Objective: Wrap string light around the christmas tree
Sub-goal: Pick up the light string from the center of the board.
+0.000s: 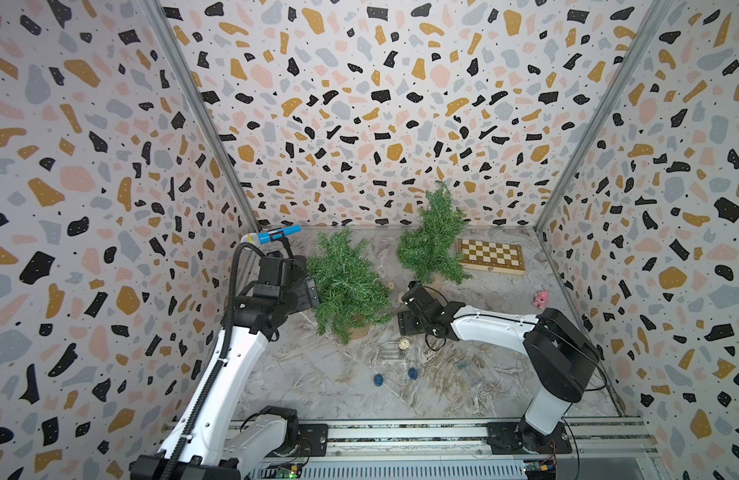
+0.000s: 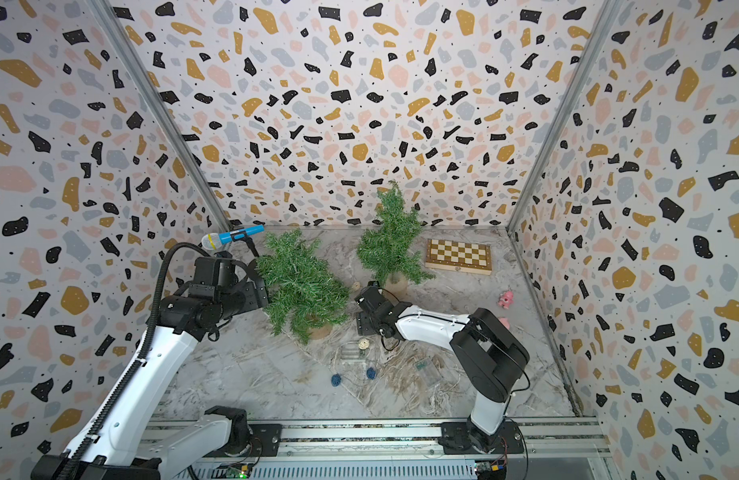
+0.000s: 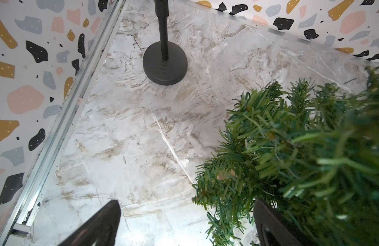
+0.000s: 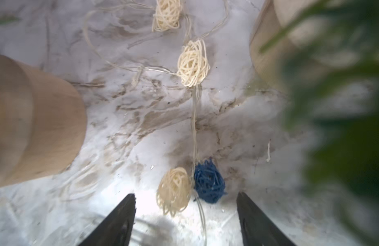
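Down on the marble-look table [image 1: 301, 382] the string light [image 4: 193, 119] lies loose; it's thin clear wire with little woven balls strung on it, cream balls [image 4: 192, 64] and a blue ball [image 4: 208, 183], all scribbly like tangled twine; it sprawls between the two smooth tan round bases [image 4: 45, 132] of the trees, flat on the surface as far as I can see. My right gripper [image 4: 186, 194] is spread wide and gripping nothing; its black tapered fingers sit either side of one cream ball and the blue one. My left gripper [image 3: 184, 202] is wide too; one finger is pushed into the bristly green needles of the near christmas tree [image 1: 347, 286]. A second tree [image 1: 432, 237] stands further back, beside a shut wooden chessboard [image 1: 490, 255]; a black stand has a round disc foot [image 3: 165, 66].
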